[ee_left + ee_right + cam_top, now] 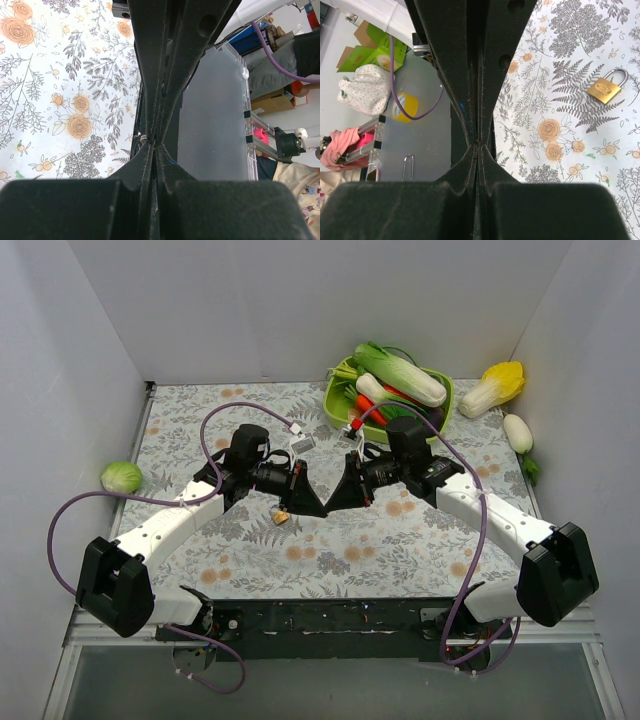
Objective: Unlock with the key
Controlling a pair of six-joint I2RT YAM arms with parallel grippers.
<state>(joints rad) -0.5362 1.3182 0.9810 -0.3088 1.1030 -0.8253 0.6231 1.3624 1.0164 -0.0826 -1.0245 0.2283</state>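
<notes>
On the flowered table (180, 410), no black-headed key can be made out in any view, so its place and long axis cannot be told. What does show is the brass padlock (281, 517), lying flat just to the left of the spot where the two grippers nearly meet tip to tip. In the right wrist view the padlock (606, 87) lies well off to the side of the fingers, its shackle slanting away from them. The left gripper (315, 508) is the nearer to the lock, and the right gripper (332, 504) points at it from the other side. Both wrist views show the fingers pressed together along one dark seam (left gripper (161, 75), right gripper (479, 75)), with a small metal bit showing at the left gripper's fingertips. The key probably has to be found before either arm can bring it to the lock.
</notes>
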